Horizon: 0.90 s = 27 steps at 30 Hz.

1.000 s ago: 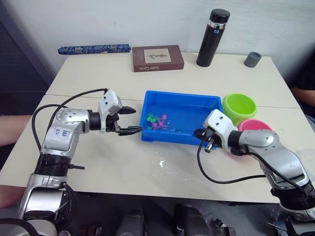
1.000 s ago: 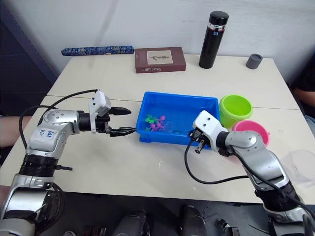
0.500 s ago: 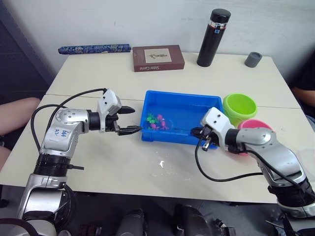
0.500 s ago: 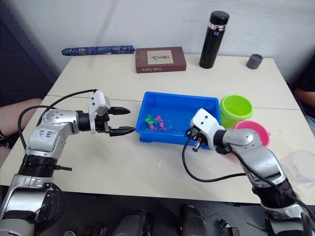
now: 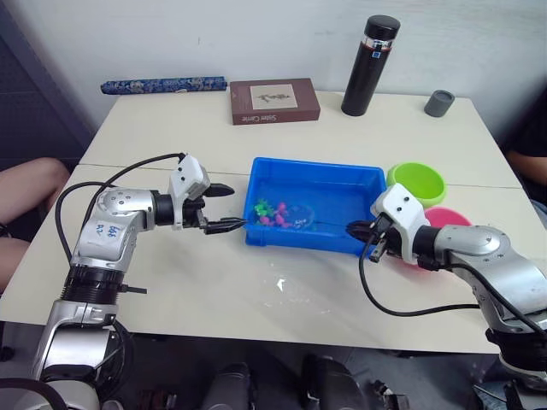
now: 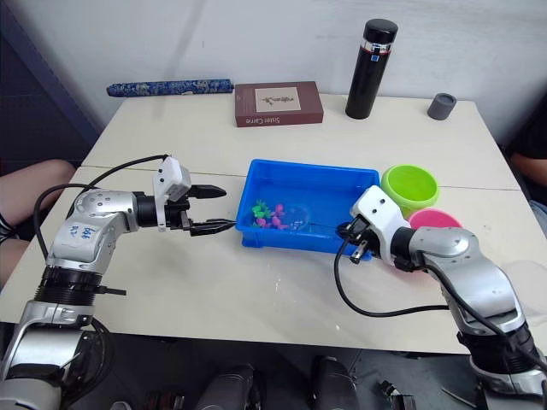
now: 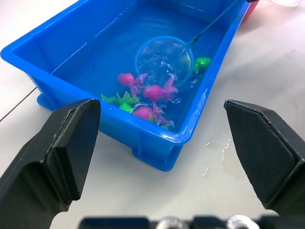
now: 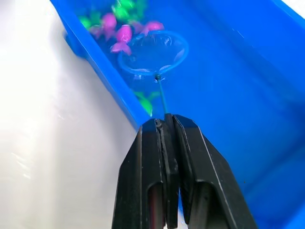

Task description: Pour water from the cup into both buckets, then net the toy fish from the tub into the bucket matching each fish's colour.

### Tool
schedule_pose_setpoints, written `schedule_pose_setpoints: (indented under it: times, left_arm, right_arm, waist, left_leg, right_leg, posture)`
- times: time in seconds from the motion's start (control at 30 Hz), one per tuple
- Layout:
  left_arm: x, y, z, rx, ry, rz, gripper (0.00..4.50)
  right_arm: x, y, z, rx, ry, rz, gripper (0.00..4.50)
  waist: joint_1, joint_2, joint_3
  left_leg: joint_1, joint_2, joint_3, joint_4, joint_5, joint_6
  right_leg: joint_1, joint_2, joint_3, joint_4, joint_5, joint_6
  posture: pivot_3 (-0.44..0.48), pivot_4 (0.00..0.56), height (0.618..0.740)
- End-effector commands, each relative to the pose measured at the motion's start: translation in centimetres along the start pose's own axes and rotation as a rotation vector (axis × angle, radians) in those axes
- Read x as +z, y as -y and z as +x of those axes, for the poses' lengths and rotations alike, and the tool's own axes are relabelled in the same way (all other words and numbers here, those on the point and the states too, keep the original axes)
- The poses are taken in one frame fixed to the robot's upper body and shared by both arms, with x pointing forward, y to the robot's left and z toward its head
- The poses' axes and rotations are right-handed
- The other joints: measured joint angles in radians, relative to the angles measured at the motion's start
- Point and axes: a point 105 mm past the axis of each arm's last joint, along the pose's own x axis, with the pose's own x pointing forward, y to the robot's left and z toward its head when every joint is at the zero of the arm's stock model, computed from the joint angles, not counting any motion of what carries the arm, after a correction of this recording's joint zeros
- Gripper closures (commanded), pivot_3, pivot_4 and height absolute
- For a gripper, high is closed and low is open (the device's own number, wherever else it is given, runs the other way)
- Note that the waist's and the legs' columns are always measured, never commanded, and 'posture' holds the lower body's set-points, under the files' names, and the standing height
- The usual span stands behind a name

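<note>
right tool (image 8: 167,125) is pinching the net (image 7: 164,59) handle | left tool (image 5: 224,208) is spreading, idle | risk: fish (image 7: 157,91) are slipping off the hoop, or water is spilling on the surface (image 5: 256,290)

The shallow rectangular bright blue plastic tub (image 7: 57,45) has smooth, glossy walls, and the water in it glints. The tiny pink and green plastic toy fish (image 7: 143,95) look wet and shiny. The small round blue-rimmed hoop net (image 7: 163,61) carries thin see-through mesh on a fine dark wire handle. The lime green round plastic bucket (image 5: 416,181) and the bright pink one (image 5: 444,215) at its 5 o'clock look smooth with a mild sheen. The pale tabletop (image 5: 214,290) is smooth and faintly reflective, with small wet splashes. Both grippers' black fingers (image 8: 164,181) look like matt plastic.
</note>
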Motion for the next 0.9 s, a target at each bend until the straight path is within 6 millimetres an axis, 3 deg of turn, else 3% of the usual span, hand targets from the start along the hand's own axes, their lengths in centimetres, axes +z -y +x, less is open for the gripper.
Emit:
schedule_pose_setpoints:
  times: [0.03,0.47,0.6,0.73,0.9]
  left_arm:
    - [0.9,-0.2,-0.1,-0.007,0.016,0.043,0.03]
    - [-0.6,-0.4,-1.9,-0.024,-0.065,0.055,0.03]
    - [-0.5,-0.6,-2.3,-0.005,-0.065,0.057,0.03]
    - [-0.6,-0.6,-2.6,0.008,-0.066,0.053,0.03]
    - [-0.9,-0.6,-2.8,0.013,-0.071,0.049,0.03]
  right_arm:
    - [0.8,0.0,-0.7,-0.017,0.030,-0.004,4.50]
    - [0.7,0.2,0.5,0.006,-0.005,-0.197,4.50]
    - [1.3,1.7,0.5,-0.059,-0.026,-0.294,4.50]
    - [2.7,2.8,-0.7,-0.090,0.017,-0.265,4.50]
    - [4.2,2.2,-0.9,-0.048,0.057,-0.280,4.50]
  waist:
    - [0.000,0.000,0.000]
    - [-0.002,0.000,0.000]
    - [-0.002,0.000,0.000]
    - [0.000,0.000,0.000]
    - [-0.001,0.000,0.000]
  left_leg:
    - [0.000,0.000,0.000,0.000,0.000,0.000]
    - [0.000,0.000,0.000,0.000,0.000,0.000]
    - [0.000,0.000,0.000,0.000,0.000,0.000]
    - [-0.002,0.000,-0.001,0.000,0.000,0.000]
    - [-0.004,0.000,-0.002,0.000,0.000,0.000]
  right_leg:
    - [0.000,0.000,0.000,0.000,0.000,0.000]
    - [0.000,0.000,0.000,0.000,0.000,0.000]
    - [0.000,0.000,0.000,0.000,0.000,0.000]
    - [-0.001,0.000,-0.001,-0.001,0.000,0.000]
    - [-0.002,0.000,-0.003,-0.001,0.000,0.000]
  posture:
    - [0.000,0.150,0.740]
    - [0.000,0.150,0.740]
    - [0.000,0.150,0.740]
    - [0.000,0.150,0.740]
    - [0.000,0.150,0.740]
